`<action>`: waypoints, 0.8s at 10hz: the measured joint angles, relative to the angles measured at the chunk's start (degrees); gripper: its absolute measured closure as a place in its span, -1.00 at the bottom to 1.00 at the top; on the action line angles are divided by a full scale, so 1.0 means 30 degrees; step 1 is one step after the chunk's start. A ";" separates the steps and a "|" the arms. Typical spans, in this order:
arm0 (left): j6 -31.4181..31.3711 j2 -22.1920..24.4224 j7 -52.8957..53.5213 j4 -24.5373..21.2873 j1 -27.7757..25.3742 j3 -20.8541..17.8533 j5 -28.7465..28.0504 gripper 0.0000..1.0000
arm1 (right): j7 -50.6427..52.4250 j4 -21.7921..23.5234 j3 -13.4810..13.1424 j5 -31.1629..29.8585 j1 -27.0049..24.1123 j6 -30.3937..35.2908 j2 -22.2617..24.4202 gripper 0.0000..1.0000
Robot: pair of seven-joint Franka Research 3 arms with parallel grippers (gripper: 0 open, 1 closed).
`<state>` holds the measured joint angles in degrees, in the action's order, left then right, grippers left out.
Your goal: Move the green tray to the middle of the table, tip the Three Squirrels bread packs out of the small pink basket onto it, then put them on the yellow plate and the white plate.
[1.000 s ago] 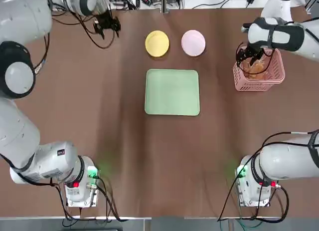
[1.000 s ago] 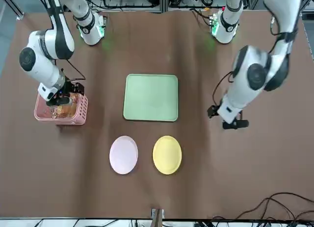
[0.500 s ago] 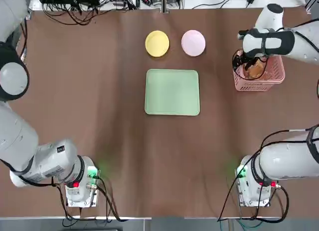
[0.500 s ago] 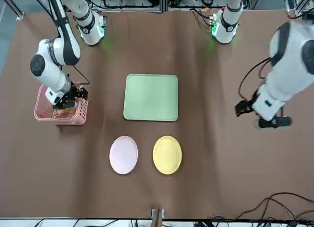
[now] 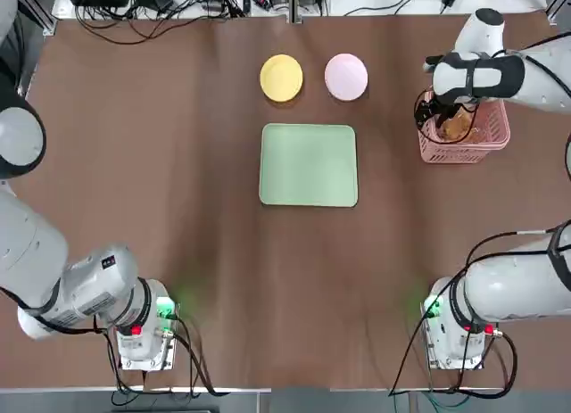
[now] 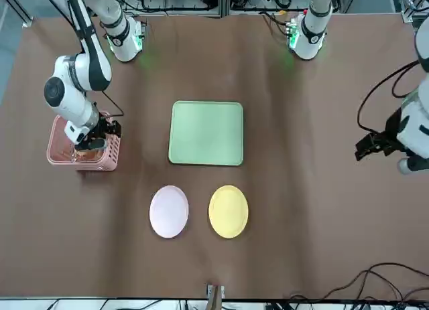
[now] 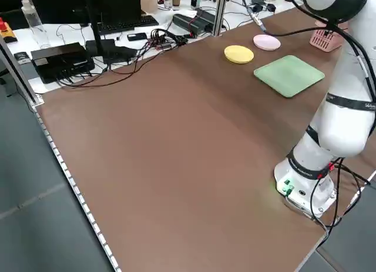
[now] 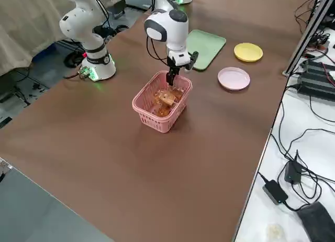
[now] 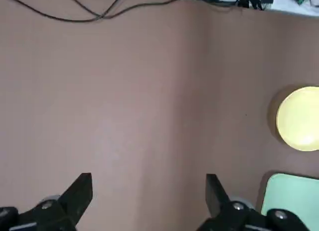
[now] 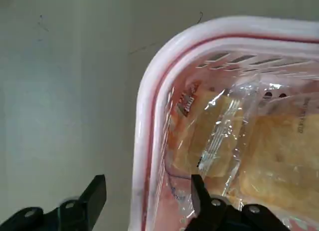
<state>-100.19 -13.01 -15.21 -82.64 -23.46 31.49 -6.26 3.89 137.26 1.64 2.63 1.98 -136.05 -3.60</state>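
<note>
While the green tray point(image 5: 309, 164) sits mid-table point(image 5: 178, 208) on brown cloth, I see right gripper point(image 10: 148, 191) fingers apart, straddling the small pink basket point(image 8: 146, 112) rim; bread packs point(image 10: 249, 156) inside. Left gripper point(image 9: 148, 191) released, over bare cloth. Cables point(image 5: 152, 7) along far edge.

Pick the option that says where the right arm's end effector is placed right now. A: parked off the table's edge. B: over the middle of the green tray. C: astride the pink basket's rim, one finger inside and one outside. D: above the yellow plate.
C: the right wrist view shows the right end effector straddling the small pink basket rim, with the bread packs inside.
</note>
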 joint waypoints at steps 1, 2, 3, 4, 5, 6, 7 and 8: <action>0.0001 0.0000 0.0000 0.0077 -0.0009 0.0011 0.0014 -1.00 | -0.0001 -0.0220 -0.0001 0.0000 0.0000 0.0543 0.0103 -0.55; 0.0072 -0.0004 -0.0022 0.0071 -0.0005 0.0030 0.0083 -1.00 | -0.0002 -0.0463 0.0003 0.0000 0.0010 0.1251 0.0331 -0.55; 0.0272 -0.0009 -0.0030 0.0059 -0.0018 0.0026 0.0256 -1.00 | -0.0004 -0.0589 0.0013 0.0000 0.0046 0.1799 0.0676 -0.55; 0.0484 -0.0012 -0.0021 -0.0002 -0.0029 0.0024 0.0393 -1.00 | -0.0005 -0.0591 0.0018 0.0000 0.0092 0.1967 0.0929 -0.55; 0.0526 -0.0021 -0.0021 -0.0103 -0.0030 0.0026 0.0443 -1.00 | -0.0004 -0.0589 0.0020 0.0000 0.0263 0.1838 0.0979 -0.55; 0.0527 -0.0028 -0.0021 -0.0159 -0.0034 0.0023 0.0475 -1.00 | -0.0036 -0.0542 0.0032 0.0000 0.0611 0.1286 0.0957 -0.55; 0.0523 -0.0027 -0.0021 -0.0164 -0.0040 0.0023 0.0481 -1.00 | -0.0069 -0.0515 0.0032 0.0001 0.0802 0.0877 0.0865 -0.55; 0.0416 -0.0028 -0.0021 -0.0204 -0.0051 0.0018 0.0482 -1.00 | -0.0071 -0.0506 0.0031 0.0001 0.0844 0.0667 0.0689 -0.55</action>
<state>-98.94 -13.09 -15.27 -83.26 -23.62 31.54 -4.81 3.68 135.74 1.73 2.64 4.51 -134.05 -1.53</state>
